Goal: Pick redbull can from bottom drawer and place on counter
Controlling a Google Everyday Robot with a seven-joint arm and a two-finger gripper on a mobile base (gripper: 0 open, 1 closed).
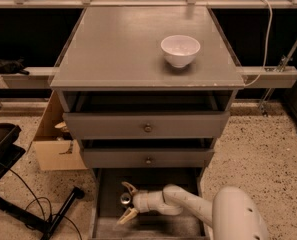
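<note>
The redbull can (125, 199) stands upright in the left part of the open bottom drawer (105, 204), its silver top showing. My gripper (127, 202) reaches in from the right along the drawer. Its two pale fingers (129, 187) are spread open, one behind and one in front of the can, with the can between them. The counter (118, 49) is the grey top of the cabinet above.
A white bowl (180, 50) sits on the counter's right front. Two upper drawers with round knobs (147, 128) overhang the bottom drawer. A cardboard box (55, 144) and black cables (33, 209) lie on the floor at left.
</note>
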